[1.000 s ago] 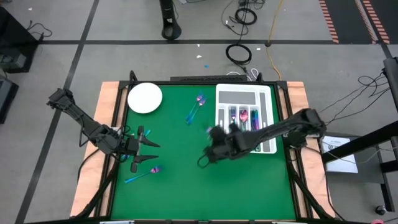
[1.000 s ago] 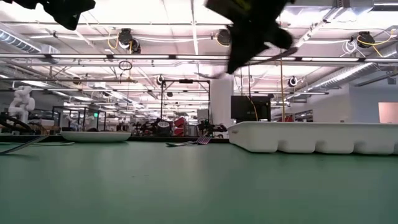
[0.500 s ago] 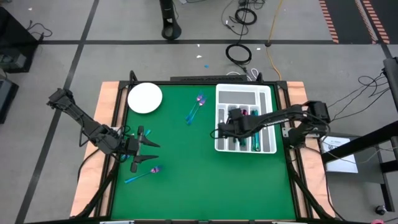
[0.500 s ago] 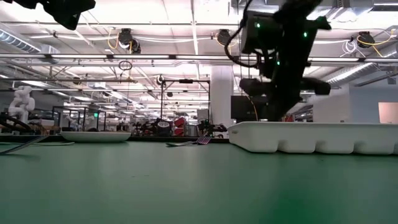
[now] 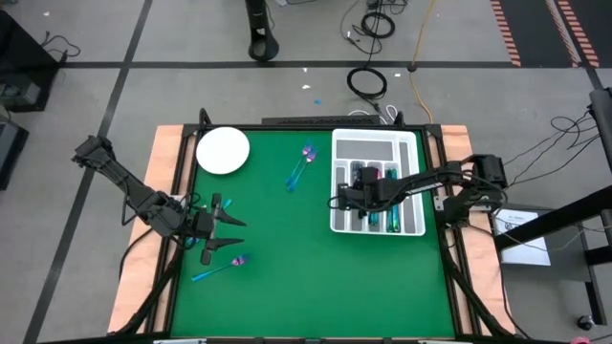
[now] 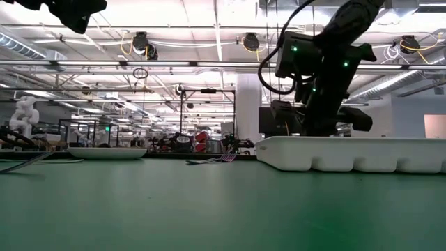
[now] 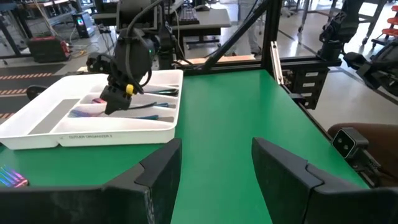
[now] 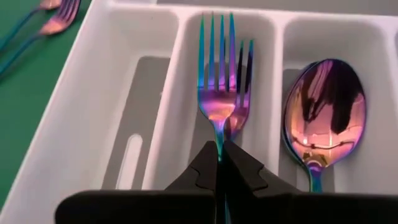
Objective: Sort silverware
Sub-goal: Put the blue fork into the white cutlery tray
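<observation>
**Fork poised over the tray's fork slot**

The right gripper (image 8: 219, 163) is pinched tight on the handle of a fork (image 8: 216, 81), holding it inside the tray (image 5: 339, 225), in the second long slot from the tray's open-table side. Another fork (image 8: 244, 87) already lies in that slot, just under and beside the held one. The neighbouring slot, further from the open table, holds a spoon (image 8: 324, 109); the slot on the other side looks bare. From the low view I cannot tell whether the held fork's tines touch the tray floor yet or hang just above it.

The left gripper (image 7: 214, 165) waits with its fingers spread wide, well away from the tray near the table's far left edge, beside loose pieces (image 5: 222, 268). Two more pieces (image 5: 299, 168) lie between the tray and the plate (image 5: 223, 150).

Risks from here, as I judge them:
- A release while the fork is tilted could leave it propped on the lower fork or leaning on the divider toward the spoon.
- Pressing lower could jam the tines into the fork beneath and shift the light tray.
- If the fingers drag on the handle as they part, the fork may lift out with them.
</observation>
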Controlling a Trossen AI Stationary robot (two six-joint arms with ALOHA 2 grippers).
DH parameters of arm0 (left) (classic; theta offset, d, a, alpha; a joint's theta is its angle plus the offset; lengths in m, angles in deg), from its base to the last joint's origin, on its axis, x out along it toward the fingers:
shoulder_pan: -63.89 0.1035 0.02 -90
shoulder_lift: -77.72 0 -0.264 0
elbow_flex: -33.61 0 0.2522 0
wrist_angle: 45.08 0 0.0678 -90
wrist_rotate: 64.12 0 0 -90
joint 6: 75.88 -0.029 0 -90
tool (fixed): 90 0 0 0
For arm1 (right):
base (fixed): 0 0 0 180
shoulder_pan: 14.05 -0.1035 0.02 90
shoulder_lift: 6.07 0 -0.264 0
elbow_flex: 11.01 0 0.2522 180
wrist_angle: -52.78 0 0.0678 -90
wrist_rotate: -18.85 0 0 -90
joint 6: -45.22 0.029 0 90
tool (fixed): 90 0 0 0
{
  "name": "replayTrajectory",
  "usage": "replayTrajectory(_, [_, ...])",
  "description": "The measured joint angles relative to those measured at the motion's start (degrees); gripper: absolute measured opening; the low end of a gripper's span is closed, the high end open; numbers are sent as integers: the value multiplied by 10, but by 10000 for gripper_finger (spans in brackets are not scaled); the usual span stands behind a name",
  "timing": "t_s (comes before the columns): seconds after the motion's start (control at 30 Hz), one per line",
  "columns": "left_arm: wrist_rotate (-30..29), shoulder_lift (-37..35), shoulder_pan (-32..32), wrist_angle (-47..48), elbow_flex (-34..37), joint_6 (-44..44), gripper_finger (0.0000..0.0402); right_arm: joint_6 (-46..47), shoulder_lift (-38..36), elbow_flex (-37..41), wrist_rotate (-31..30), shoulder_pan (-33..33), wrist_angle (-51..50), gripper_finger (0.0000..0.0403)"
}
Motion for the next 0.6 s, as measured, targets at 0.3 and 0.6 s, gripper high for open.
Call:
replayTrajectory(0.3, [0,0,0,0,0,0,198,7,3,0,-4,0,0,0])
replayTrajectory(0.6, [0,0,0,0,0,0,198,7,3,0,-1,0,0,4])
